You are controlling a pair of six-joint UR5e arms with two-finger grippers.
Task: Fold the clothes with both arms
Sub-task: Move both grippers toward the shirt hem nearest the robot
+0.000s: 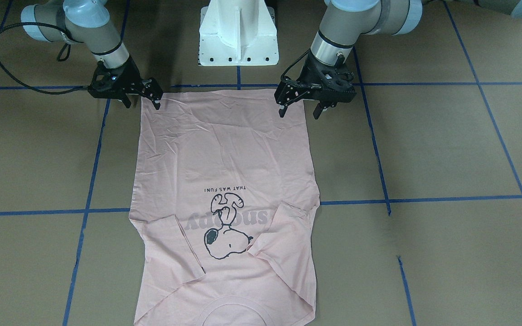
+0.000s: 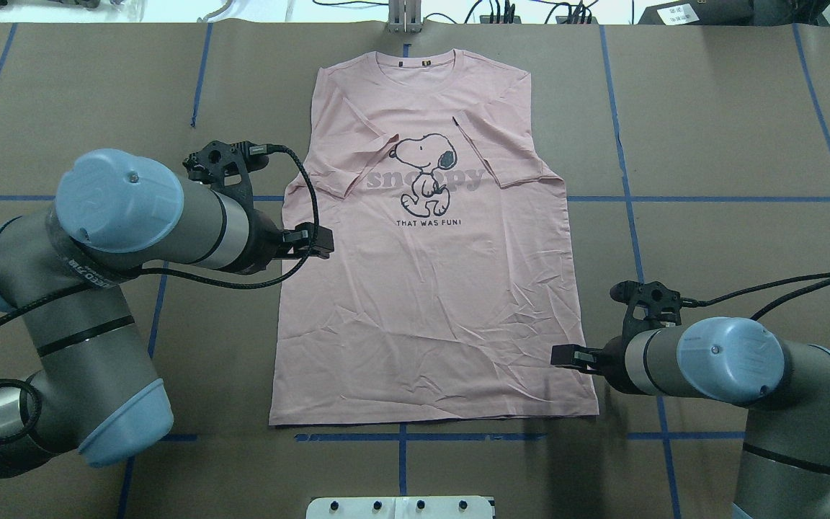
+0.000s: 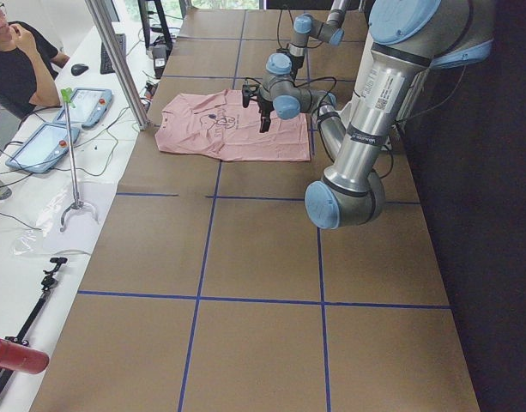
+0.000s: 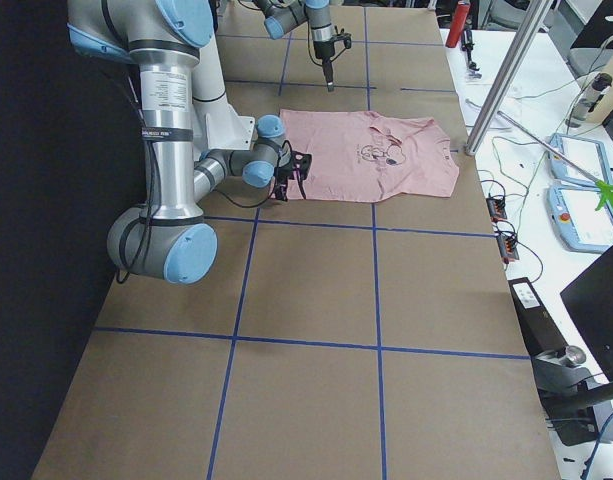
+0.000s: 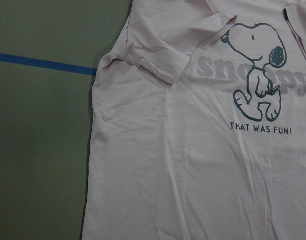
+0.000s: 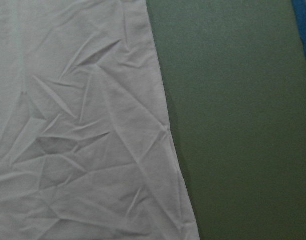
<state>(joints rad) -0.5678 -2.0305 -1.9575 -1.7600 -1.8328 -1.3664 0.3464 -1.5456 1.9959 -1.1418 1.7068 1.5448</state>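
Here the T-shirt (image 1: pixel 224 158) lies flat, left tool (image 1: pixel 299 113) and right tool (image 1: pixel 142 106) spread at its side edges.

Soft, even light falls from above on the bench (image 1: pixel 447 145). The right arm (image 1: pixel 84 27) casts a blurred shadow beside it. The fixed views are sharp. Both wrist views are dimmer and greenish, and the right one is slightly soft over the T-shirt (image 6: pixel 83 125) creases. The overhead view's top edge is clear.
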